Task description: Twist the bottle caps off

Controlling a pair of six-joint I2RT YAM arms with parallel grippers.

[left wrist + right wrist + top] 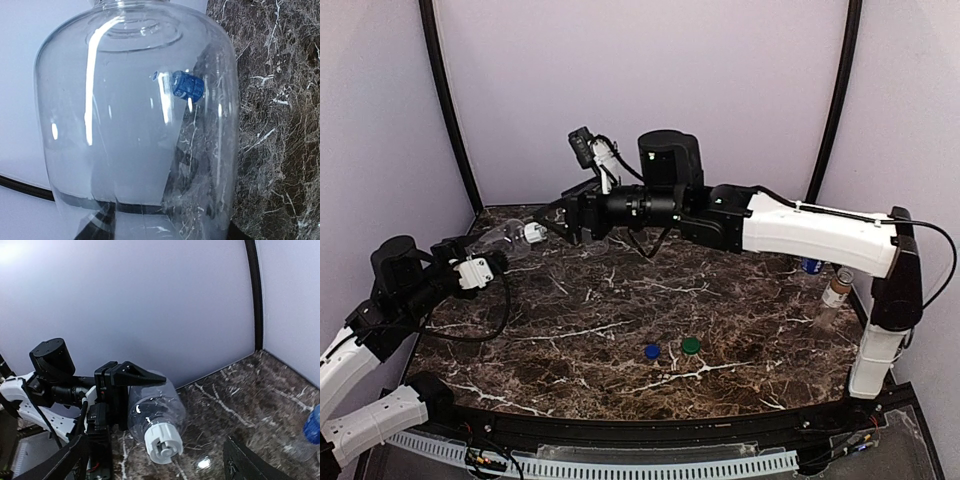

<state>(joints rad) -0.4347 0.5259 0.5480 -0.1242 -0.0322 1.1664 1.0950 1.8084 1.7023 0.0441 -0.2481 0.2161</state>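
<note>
- Lavender walls (640, 80) on 3 sides, dark marbled table (600, 310).
- The right arm reaches across to the far-left of the table. The right end effector (563, 222) is spread wide and holds nothing, lined up on the bottle's cap end.
- The left end effector (492, 256) is clamped on the body of the clear bottle (508, 238). The bottle is off the table, roughly level, neck toward the right arm.
- A brown bottle (834, 296) and a blue-labelled bottle (810, 265) stand at the right edge near the right arm's base. Can't tell if they're capped.
- The white cap (162, 444) is still on the clear bottle's neck. In the right wrist view it sits between the right fingers, untouched.
- A blue cap (651, 351) and a green cap (691, 345) lie loose, just beside each other, mid-table toward the front.
- Step, my read: 2 caps off, this bottle in hand, right side set to grip the cap.
- Next: close squarely on the white cap and twist while the left stops the body spinning. The thin plastic may squash or slip.
</note>
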